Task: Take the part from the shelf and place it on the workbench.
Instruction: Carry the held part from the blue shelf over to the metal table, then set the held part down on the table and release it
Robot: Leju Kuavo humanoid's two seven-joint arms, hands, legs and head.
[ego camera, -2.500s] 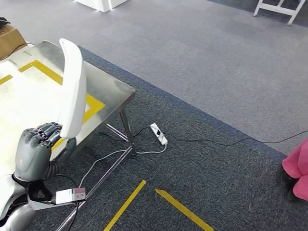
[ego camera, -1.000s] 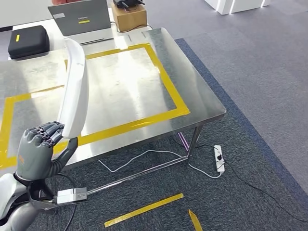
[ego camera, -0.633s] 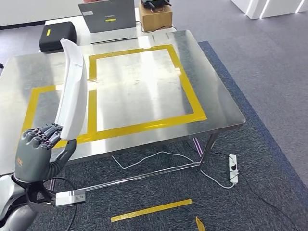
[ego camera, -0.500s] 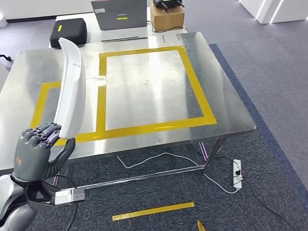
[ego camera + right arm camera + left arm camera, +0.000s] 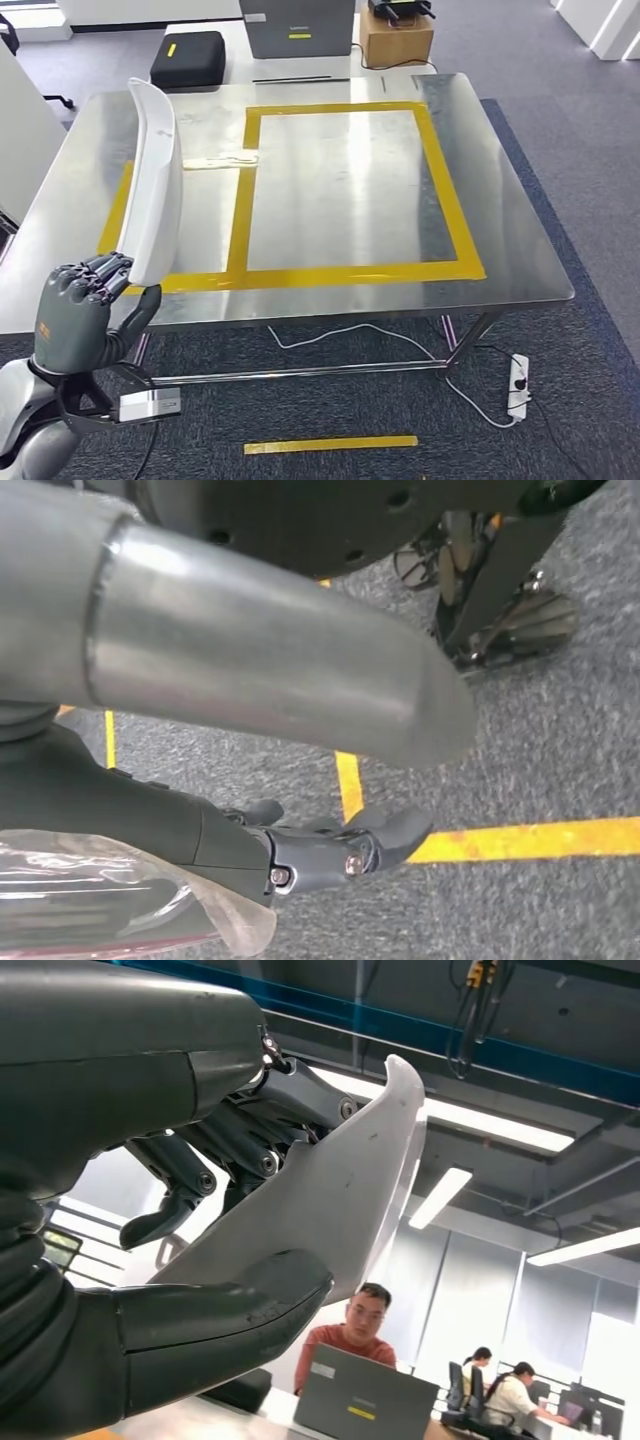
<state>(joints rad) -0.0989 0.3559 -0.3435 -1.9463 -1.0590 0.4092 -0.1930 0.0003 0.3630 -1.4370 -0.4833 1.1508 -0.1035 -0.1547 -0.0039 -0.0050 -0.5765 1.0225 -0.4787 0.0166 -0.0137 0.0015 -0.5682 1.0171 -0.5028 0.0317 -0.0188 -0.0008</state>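
Left hand [image 5: 75, 318] grips the lower end of the white part [image 5: 153, 180], thumb on one face and fingers curled over the other; the left wrist view confirms the clamp, with the thumb [image 5: 226, 1305] under the panel and the dark fingers [image 5: 249, 1135] above it. I hold the part near upright, its upper tip curving away from me, just in front of the near left edge of the workbench [image 5: 521, 250] and not yet touching it.

Largest to smallest, what lies before me:

1. Workbench: a steel top with the yellow tape frame [image 5: 445, 190] marking a large rectangle and a smaller bay to its left.
2. Beyond its far edge: a laptop [image 5: 298, 25], a black case [image 5: 187, 58] and a cardboard box [image 5: 396, 35].
3. On the carpet: a power strip [image 5: 518, 386] with its cable, and a floor tape strip [image 5: 330, 443].

Handling judgement: the part looks like a thin, rigid moulded shell, light for its length and glossy, hence liable to slip and pivot in a one-ended hold. I judge the present hold near the base adequate for carrying; lowering should be slow, laying the long curved face onto the steel inside the tape frame.

Right hand [image 5: 332, 850] hangs over the carpet, fingers loosely extended; it holds nothing.
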